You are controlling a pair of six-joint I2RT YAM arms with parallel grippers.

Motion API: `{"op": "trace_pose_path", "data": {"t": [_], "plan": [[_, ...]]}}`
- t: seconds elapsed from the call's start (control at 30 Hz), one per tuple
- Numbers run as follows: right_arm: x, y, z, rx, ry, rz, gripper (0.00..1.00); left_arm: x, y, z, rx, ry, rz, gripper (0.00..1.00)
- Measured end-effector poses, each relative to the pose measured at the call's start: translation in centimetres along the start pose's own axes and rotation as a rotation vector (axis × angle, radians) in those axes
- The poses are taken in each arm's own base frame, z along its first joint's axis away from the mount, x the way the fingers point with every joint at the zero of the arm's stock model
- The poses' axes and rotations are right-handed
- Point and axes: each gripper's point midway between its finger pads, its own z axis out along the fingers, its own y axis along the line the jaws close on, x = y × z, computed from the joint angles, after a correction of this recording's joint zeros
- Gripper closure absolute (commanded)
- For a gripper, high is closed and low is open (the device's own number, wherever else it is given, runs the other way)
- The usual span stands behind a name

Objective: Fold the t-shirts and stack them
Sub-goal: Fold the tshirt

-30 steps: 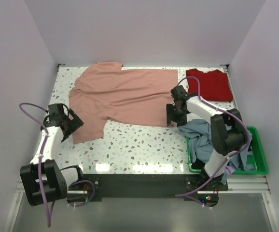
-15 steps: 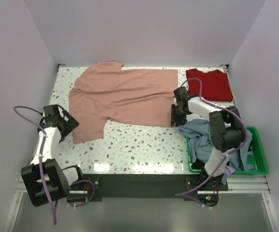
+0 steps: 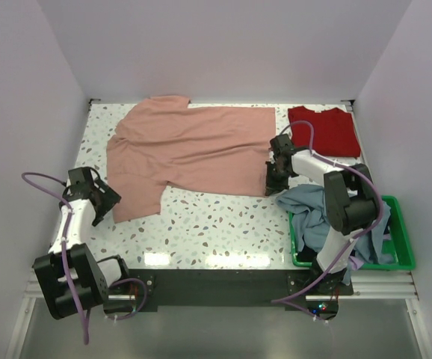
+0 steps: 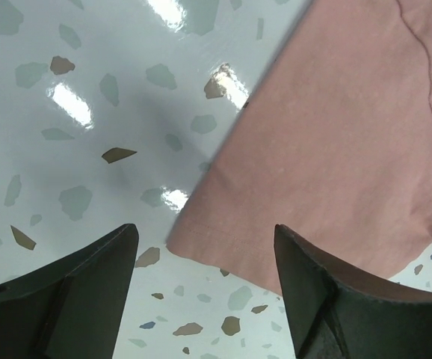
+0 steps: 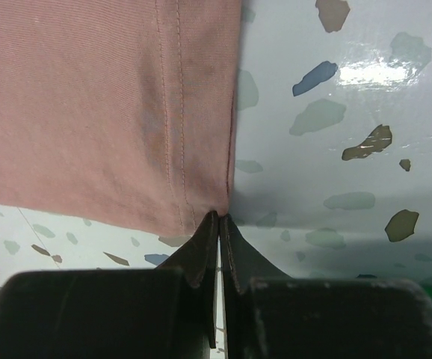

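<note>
Salmon-pink t-shirt (image 3: 193, 149) has right tool (image 5: 218, 217) clenched at its corner, catch unclear; left tool (image 4: 205, 232) closing over its edge.

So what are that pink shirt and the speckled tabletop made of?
Pink shirt: soft matte knit, probably cotton; fine weave and a double-stitched hem show close up. Tabletop: hard, glossy, speckled like terrazzo, mirroring lamp glare; stone or printed laminate, can't tell.

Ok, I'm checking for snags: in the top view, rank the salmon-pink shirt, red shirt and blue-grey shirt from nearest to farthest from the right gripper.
From the right gripper:
1. salmon-pink shirt: its near right corner is at the fingertips.
2. blue-grey shirt: close by, on the near-right side.
3. red shirt: folded at the far right.
</note>
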Motion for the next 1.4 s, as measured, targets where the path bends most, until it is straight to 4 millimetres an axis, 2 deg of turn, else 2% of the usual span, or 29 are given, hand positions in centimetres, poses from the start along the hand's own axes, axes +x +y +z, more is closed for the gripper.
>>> {"op": "trace_pose_path", "data": {"t": [0.13,0.4,0.7,1.23,1.3,1.4], "plan": [[0.0,0.0,0.0,-0.009,0.005,0.005,1.0,0.7,0.5,0.3,-0.017,0.015,-0.026,0.32],[-0.1,-0.3,-0.1,-0.011,0.006,0.017,1.0,0.7,0.9,0.5,-0.041,0.013,-0.047,0.53],[-0.2,-0.4,-0.1,-0.015,0.007,0.028,1.0,2.0,1.6,1.7,-0.087,0.081,-0.038,0.58],[-0.1,-0.3,0.0,-0.031,0.017,0.045,1.0,3.1,1.8,2.5,-0.125,0.122,-0.003,0.67],[-0.1,-0.3,0.0,-0.032,0.018,0.045,1.0,3.1,1.8,2.5,-0.127,0.123,-0.002,0.71],[-0.1,-0.3,0.0,-0.032,0.018,0.045,1.0,3.0,1.9,2.6,-0.13,0.12,0.001,0.82]]}}
